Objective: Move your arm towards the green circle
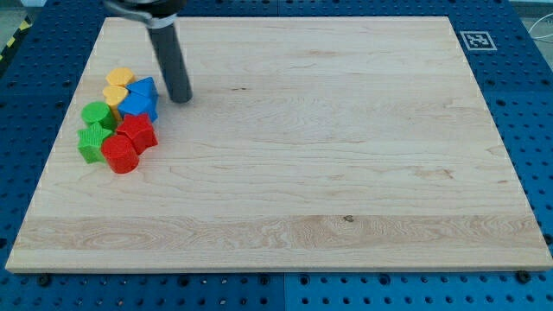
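My tip [180, 98] seemingly right of green circle [96, 113]

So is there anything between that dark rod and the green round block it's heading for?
Yes. My tip sits to the view's right of the cluster, and the blue blocks lie between it and the green circle. A straight path would push into them first.
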